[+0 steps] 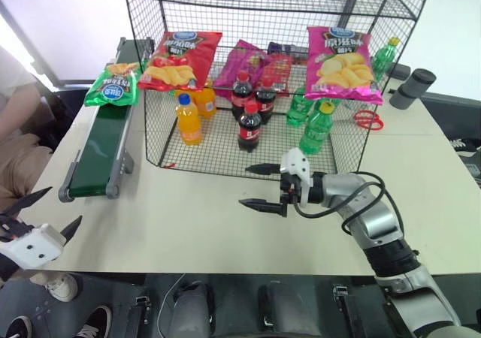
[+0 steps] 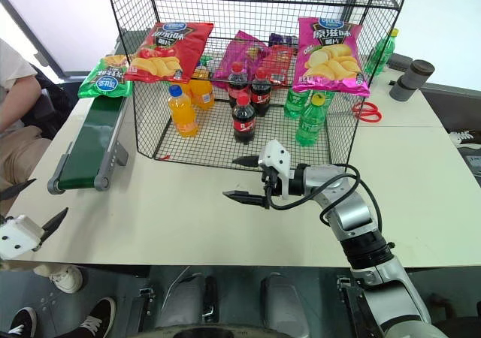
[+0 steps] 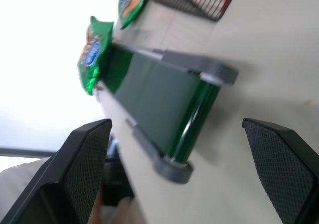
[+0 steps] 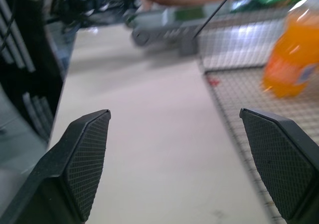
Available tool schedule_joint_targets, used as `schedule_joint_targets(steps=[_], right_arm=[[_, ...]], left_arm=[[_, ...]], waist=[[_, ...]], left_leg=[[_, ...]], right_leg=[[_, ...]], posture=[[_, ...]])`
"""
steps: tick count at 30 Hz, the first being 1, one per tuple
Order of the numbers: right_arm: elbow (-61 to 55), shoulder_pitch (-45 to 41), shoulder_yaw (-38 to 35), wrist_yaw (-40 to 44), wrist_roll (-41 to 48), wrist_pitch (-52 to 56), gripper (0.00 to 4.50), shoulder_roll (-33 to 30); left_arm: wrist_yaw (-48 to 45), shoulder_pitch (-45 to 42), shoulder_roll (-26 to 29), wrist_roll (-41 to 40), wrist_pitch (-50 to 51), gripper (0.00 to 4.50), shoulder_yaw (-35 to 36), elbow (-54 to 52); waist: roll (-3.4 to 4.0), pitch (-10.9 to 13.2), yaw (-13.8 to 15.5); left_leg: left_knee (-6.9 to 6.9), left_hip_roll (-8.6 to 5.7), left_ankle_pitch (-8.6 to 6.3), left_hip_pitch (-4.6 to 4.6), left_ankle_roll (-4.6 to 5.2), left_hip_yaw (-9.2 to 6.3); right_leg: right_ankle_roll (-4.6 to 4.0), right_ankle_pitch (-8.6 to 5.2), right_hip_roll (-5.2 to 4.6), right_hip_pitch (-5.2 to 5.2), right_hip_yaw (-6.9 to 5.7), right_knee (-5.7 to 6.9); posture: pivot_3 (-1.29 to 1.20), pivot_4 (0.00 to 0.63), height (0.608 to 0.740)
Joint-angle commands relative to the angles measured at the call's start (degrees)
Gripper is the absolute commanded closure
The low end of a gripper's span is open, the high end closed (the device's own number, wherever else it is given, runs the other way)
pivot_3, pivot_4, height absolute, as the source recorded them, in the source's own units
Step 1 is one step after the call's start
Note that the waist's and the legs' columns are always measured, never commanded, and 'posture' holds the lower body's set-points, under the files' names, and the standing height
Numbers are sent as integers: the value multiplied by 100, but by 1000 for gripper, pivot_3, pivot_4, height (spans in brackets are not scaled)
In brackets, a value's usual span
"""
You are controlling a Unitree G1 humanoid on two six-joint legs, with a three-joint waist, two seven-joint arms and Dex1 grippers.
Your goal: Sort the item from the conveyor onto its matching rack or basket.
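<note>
The right claw (image 1: 261, 185) hovers over the middle of the beige table (image 1: 195, 225), just in front of the tall black wire-mesh rack (image 1: 263, 75), pointing toward the table's left side with its two black fingers spread wide and nothing between them. The left claw (image 1: 41, 214) sits at the table's near left corner, its fingers likewise spread wide and empty, aimed at the near end of the conveyor.

The long narrow dark green conveyor belt with grey metal side rails (image 1: 101, 146) runs along the left side of the table, from near the left edge back toward the far edge, close beside the rack's left wall. The large shiny green chip bag with a blue-white oval logo (image 1: 113, 84) lies on the far end of the belt, well apart from both claws.

A red chip bag (image 1: 180, 60) and a pink chip bag (image 1: 342, 64) hang on the rack's front. Inside the rack stand orange soda bottles (image 1: 188, 119), dark cola bottles (image 1: 250, 125) and green bottles (image 1: 317, 128), with a purple snack bag (image 1: 240, 66) behind them. Red scissors (image 1: 368, 119) lie on the table to the right of the rack. A seated person (image 1: 15, 120) is at the table's left side.
</note>
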Motion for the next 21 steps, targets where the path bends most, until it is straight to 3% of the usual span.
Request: schedule_joint_targets(steps=[1, 12, 21], right_arm=[[-80, -202, -82, 113, 7, -88, 70, -33], [-382, -104, -139, -69, -25, -109, 70, -8], [-360, -85, -165, -246, -92, -212, 70, 65]], left_arm=[[616, -3, 183, 418, -312, 0, 44, 308], [1616, -520, 569, 1107, -251, 0, -711, 1007], [1852, -688, 862, 1040, -300, 0, -1152, 1300]], waist=[[0, 0, -6], [-2, -1, -11], [-2, -1, -19]], left_leg=[[0, 2, 0, -1, 0, 1], [-3, 8, 0, -1, -1, 15], [-3, 11, 0, -2, -1, 20]], right_leg=[[0, 0, 3, -1, 0, 0], [1, 1, 5, -4, 0, 1], [0, 2, 7, -9, 0, 4]], posture=[[0, 150, 740], [0, 150, 740], [0, 150, 740]])
